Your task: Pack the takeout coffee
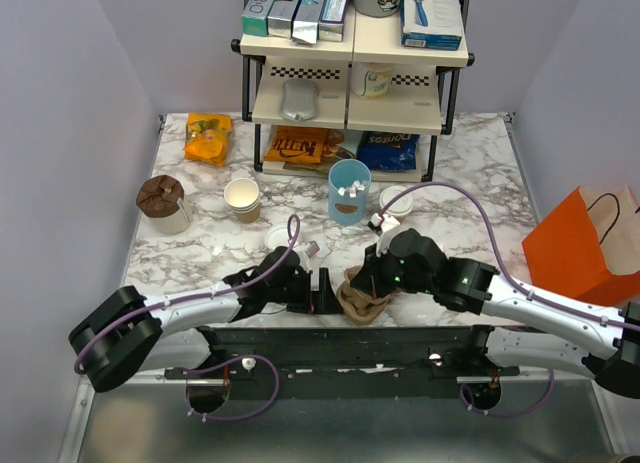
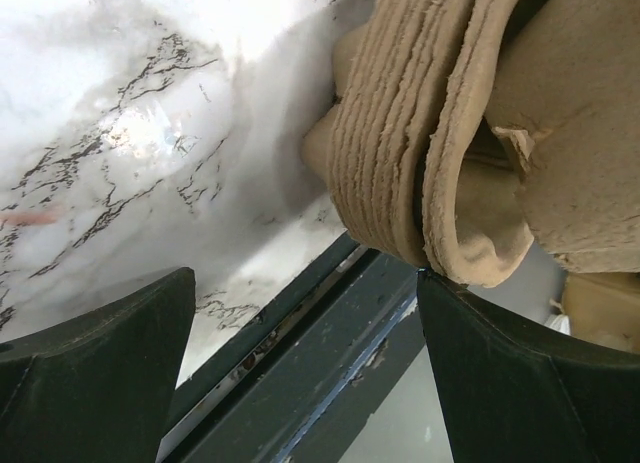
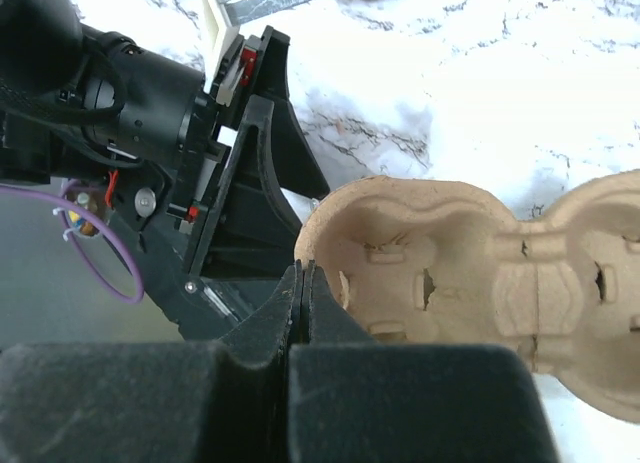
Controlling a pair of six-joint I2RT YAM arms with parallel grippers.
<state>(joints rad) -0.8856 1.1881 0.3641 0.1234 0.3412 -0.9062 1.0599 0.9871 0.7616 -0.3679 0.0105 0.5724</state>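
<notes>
Ridged moulded-pulp cup carrier (image 3: 470, 253), right end effector (image 3: 303, 273) pinching its thin rim, left end effector (image 2: 305, 303) spread wide

Bench (image 1: 470, 173): white marble, grey-black veining. Cup carrier (image 1: 362, 301): tan pulp. Takeout coffee (image 1: 396, 200): white lid. Tall cup (image 1: 349, 190): light blue. Paper bag (image 1: 583, 245): orange. Left tool (image 1: 323, 288), right tool (image 3: 303, 293): black. Cable (image 1: 480, 208): purple.

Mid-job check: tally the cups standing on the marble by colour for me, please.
Tan paper: 2, the takeout coffee with its round white plastic lid and the open tan paper cup
Light-blue: 1, the tall light-blue cup holding white packets
Cream: 1, the cream cup with a brown top
Total: 4
</notes>
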